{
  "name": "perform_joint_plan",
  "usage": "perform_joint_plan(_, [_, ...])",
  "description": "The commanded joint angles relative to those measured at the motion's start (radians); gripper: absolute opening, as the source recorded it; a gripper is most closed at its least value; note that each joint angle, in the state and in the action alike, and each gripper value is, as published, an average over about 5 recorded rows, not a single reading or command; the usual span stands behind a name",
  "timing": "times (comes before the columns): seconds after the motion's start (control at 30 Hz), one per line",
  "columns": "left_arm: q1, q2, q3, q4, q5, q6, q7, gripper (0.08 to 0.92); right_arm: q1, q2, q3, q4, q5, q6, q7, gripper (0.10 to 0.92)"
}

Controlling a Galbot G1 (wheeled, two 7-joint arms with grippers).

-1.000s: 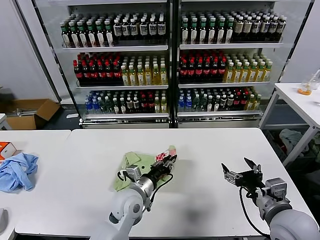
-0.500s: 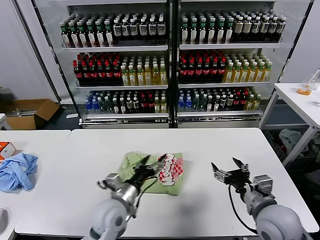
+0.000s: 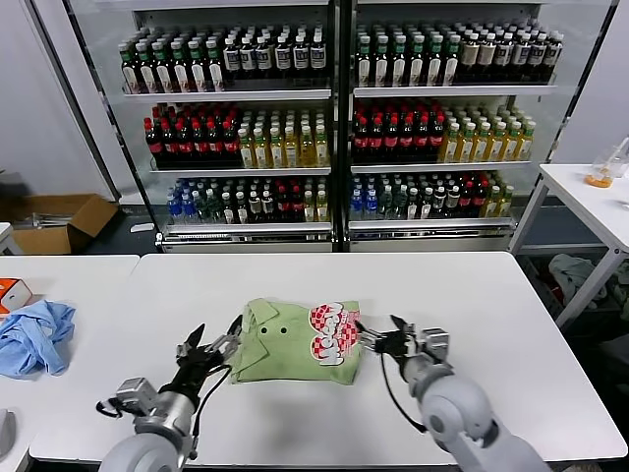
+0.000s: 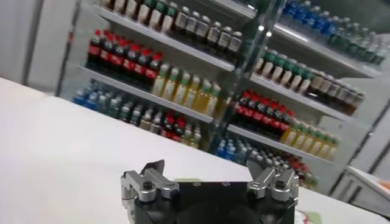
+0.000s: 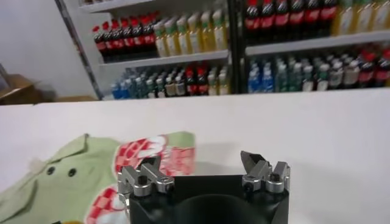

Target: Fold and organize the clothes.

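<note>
The clothes, a pale green shirt (image 3: 285, 346) with a red-and-white chest print, lie folded flat at the middle of the white table (image 3: 472, 295). My left gripper (image 3: 208, 346) hovers just off the shirt's left edge, open and holding nothing. In the left wrist view that gripper (image 4: 209, 170) has its fingers spread wide over bare table. My right gripper (image 3: 381, 337) is at the shirt's right edge beside the print, open and empty. The right wrist view shows the shirt (image 5: 79, 182) under and beyond one finger of that gripper (image 5: 200, 163).
A light blue cloth (image 3: 34, 334) and an orange box (image 3: 12, 292) lie on the adjoining table at far left. Glass-fronted drink coolers (image 3: 334, 128) stand behind the table. A cardboard box (image 3: 59, 221) sits on the floor at left, and a side table (image 3: 590, 197) stands at right.
My left gripper has let go of the shirt, opened and drawn back to the left. The shirt now lies flat. My right gripper has moved left to the shirt's right edge.
</note>
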Motion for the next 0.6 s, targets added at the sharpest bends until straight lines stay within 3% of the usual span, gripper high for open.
perform_joint_plan(0.03, [0.093,0.011,-0.091,-0.046,0.026,-0.015,-0.007,0.823,0.161,0.144,-0.163,-0.223,0.022,0.005,0.027,0.818])
perform_joint_plan(0.23, [0.095,0.011,-0.087,-0.045,0.029,-0.016,-0.009,0.823,0.162,0.147,-0.147,-0.249,0.03,0.019,0.032,0.693])
perform_joint_plan(0.6, [0.093,0.005,-0.077,-0.045,0.032,-0.014,-0.01,0.823,0.195,0.127,-0.133,-0.291,0.004,0.018,0.022,0.355])
